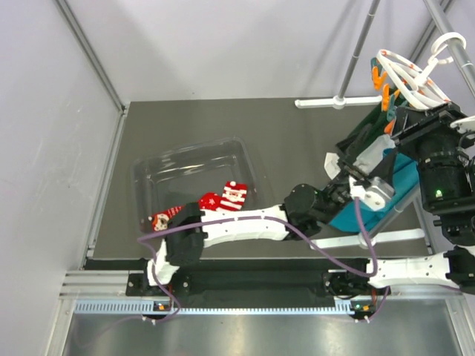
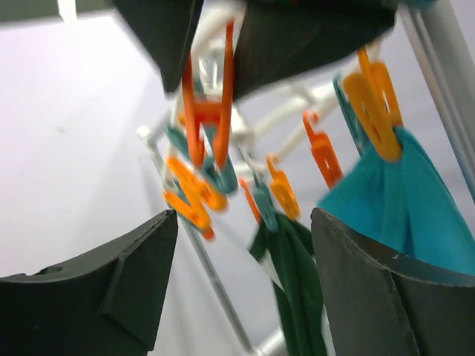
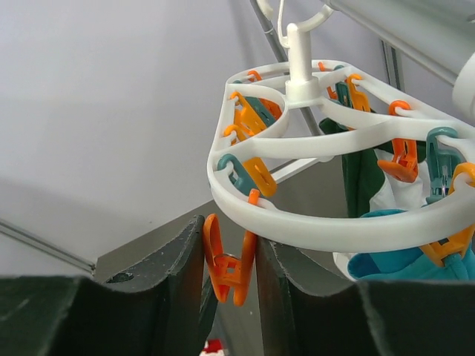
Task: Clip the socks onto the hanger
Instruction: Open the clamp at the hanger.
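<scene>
Socks: I see the socks point(image 1: 223, 199) lying at the near edge of a clear tray point(image 1: 185, 152), down on the table close to the left arm's base.
Hanger: the hanger point(image 3: 319, 231) hangs high at the far right, with a teal cloth point(image 2: 415, 215) and a green cloth point(image 2: 297, 282) already clipped to it.
Socks to grippers: well apart, since both grippers are up at the hanger and neither touches a sock.
Right gripper: the right gripper point(image 3: 230, 245) is at the hanger's near rim, its jaws pressed on both sides of one orange peg point(image 3: 230, 267) that dangles from the ring.
Left gripper: the left gripper point(image 2: 245, 222) sits just below the hanger with its jaws wide apart, holding nothing.
Top view only: this is the one view that gives me the socks and tray, with both arms reaching to the right.
Right wrist only: the clamp on the peg shows clearly here, along with the white ring and its centre stem.
Left wrist only: blurred, looking up at the pegs from underneath. The right gripper's dark fingers show at the top with the orange peg between them.
</scene>
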